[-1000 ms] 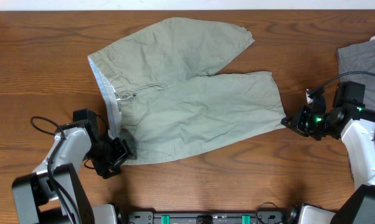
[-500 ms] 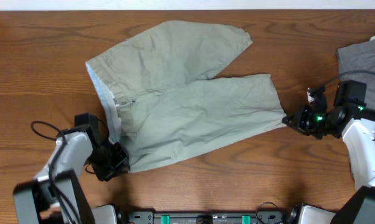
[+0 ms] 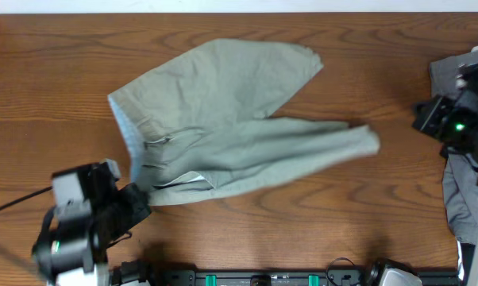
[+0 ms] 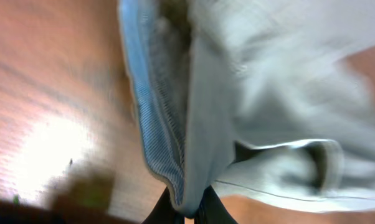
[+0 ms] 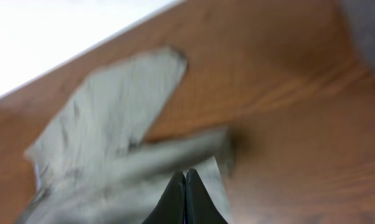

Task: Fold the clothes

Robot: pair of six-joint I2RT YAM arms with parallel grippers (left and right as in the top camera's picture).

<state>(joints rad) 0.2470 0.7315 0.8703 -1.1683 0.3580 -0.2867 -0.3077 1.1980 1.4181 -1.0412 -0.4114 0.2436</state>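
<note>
The left gripper (image 4: 186,210) is pinched tight on the waistband corner of the shorts (image 3: 223,103), whose cloth rises straight ahead of its fingers. The right gripper (image 5: 185,186) is closed on nothing. The near leg's hem (image 3: 368,141) lies just beyond its tips, apart from them. Folding looks barely begun, and the next move likely needs the right fingers to reopen and take that hem.

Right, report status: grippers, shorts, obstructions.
Left gripper shut on shorts, waistband corner. Right gripper shut, empty, off the hem. Near leg bunched, no fold yet. Grey garments far right, clear of shorts.
</note>
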